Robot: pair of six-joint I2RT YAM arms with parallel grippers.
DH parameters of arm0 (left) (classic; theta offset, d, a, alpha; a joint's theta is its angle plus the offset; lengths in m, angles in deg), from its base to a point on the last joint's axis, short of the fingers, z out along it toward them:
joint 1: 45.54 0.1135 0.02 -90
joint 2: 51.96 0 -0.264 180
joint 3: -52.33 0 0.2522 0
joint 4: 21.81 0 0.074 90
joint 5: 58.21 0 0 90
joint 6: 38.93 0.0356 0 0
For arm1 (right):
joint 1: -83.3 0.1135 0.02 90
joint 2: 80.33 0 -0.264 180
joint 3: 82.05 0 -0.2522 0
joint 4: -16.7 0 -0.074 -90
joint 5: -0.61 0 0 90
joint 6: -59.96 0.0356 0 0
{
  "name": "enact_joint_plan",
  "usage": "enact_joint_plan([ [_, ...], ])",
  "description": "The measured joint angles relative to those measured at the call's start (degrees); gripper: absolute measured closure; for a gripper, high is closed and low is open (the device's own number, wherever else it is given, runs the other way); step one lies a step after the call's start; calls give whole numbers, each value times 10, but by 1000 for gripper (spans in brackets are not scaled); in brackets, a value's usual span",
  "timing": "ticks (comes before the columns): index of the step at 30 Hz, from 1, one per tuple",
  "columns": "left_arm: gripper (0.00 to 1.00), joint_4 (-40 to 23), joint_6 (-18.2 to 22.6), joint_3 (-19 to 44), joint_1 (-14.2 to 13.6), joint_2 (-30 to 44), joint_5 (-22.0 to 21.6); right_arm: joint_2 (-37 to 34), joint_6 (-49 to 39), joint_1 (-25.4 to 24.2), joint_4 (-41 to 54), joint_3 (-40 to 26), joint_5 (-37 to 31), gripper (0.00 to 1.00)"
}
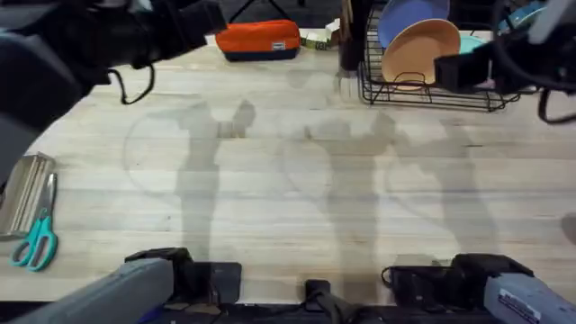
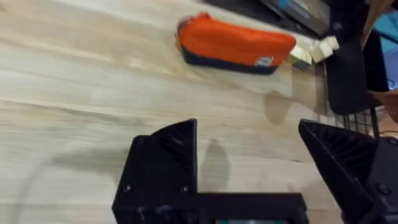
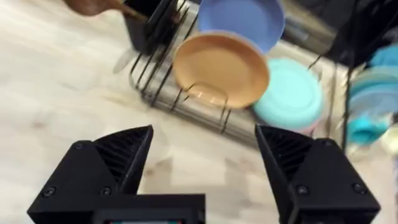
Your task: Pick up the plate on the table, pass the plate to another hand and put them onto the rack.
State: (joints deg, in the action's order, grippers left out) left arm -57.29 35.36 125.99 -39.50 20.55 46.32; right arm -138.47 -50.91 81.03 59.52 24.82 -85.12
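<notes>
Light butcher-block worktop (image 1: 297,180), bare across the middle. Far edge: orange zip pouch (image 1: 258,40) left of centre, black wire dish rack (image 1: 432,90) to the right. Teal-handled scissors (image 1: 36,241) near the left edge.

Orange-tan plate (image 3: 221,68) already stands in the rack, tilted back on its rim in a front slot. Lavender-blue plate (image 3: 242,20) stands just behind it; teal-green plate (image 3: 291,93) lies beside it.

Right claw (image 3: 202,163): open, nothing between the fingers. It sits just off the rack's near side, with the plate's concave face turned roughly toward it. Left claw (image 2: 249,165): open and empty, over bare wood, pouch ahead of it, rack corner at the far side of its view.

Judgement: placement looks done. The right arm is the nearer one to the plate; the left is well apart, on the pouch side. The next move probably only needs the right claw to back away without brushing the rack wires.
</notes>
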Motion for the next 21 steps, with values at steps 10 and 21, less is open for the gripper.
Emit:
enact_joint_plan([
  [10, 5, -116, 68, 0, 0, -133, -50, 60, 169, 0, 163, 0, 0, 7],
  [21, 6, -188, 94, 0, 0, -201, -82, 75, 255, 0, 173, 0, 0, 5],
])
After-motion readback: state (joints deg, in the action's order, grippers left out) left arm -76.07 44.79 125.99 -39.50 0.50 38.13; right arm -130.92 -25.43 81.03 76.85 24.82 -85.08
